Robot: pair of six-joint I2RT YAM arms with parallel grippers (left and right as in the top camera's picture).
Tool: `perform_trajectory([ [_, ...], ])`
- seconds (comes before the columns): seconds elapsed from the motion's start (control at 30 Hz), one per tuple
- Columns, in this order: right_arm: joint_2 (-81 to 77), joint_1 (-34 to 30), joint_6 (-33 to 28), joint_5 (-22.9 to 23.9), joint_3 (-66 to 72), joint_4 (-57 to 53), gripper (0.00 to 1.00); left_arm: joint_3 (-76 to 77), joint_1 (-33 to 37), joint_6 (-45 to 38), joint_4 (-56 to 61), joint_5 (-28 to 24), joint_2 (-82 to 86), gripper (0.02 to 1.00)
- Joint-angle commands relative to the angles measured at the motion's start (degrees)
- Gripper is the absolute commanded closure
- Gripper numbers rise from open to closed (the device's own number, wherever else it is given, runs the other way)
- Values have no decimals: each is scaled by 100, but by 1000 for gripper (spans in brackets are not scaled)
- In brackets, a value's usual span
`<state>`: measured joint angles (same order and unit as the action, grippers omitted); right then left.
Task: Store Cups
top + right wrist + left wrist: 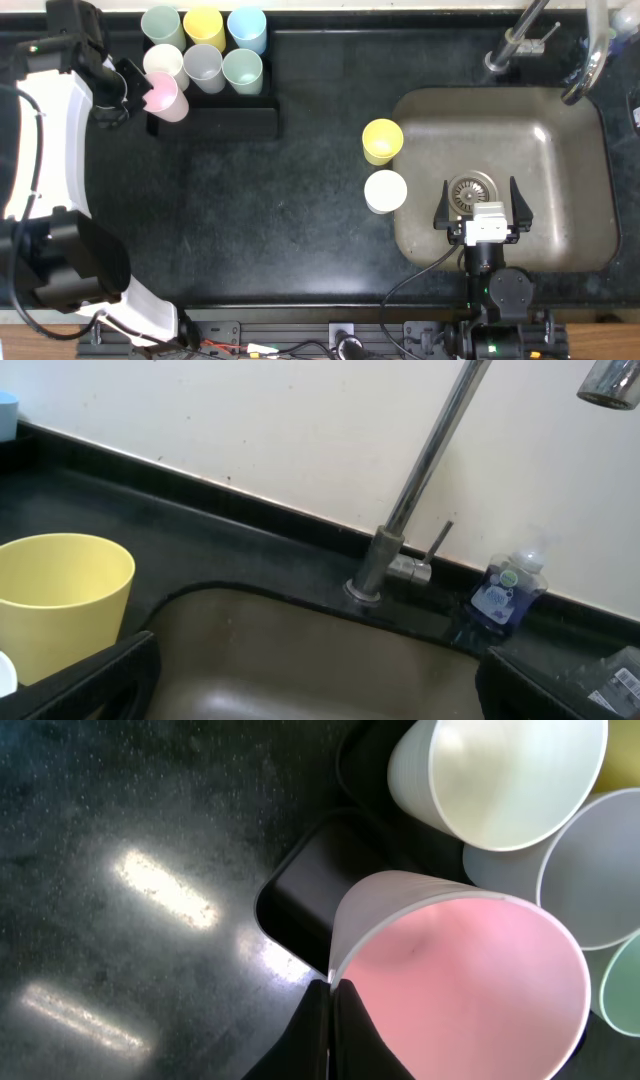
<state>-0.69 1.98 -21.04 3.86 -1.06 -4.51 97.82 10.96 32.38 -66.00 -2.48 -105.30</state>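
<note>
Pink cup (460,980) hangs tilted, rim pinched in the left gripper (330,995), just over the empty tray slot (300,900); right gripper (487,203) stands wide over the sink (560,130).

- Rack (240,122) back left on the counter (300,220): stored cups (205,65) inside, tilted cup (165,97) at its front-left corner.
- Two loose cups (382,140) (385,190) just left of the sink (560,150).
- Faucet (515,40) behind the sink.
</note>
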Motion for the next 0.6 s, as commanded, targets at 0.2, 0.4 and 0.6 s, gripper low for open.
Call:
perform_trajectory([
  [0.2, 48, 35, 2, 17, 79, 37, 3, 11, 28, -96, 125, 262, -256, 982],
  [0.4, 48, 35, 2, 17, 79, 37, 3, 11, 11, -111, 127, 260, -450, 980],
  [0.6, 48, 35, 2, 17, 79, 37, 3, 11, 24, -109, 234, 350, -575, 982],
])
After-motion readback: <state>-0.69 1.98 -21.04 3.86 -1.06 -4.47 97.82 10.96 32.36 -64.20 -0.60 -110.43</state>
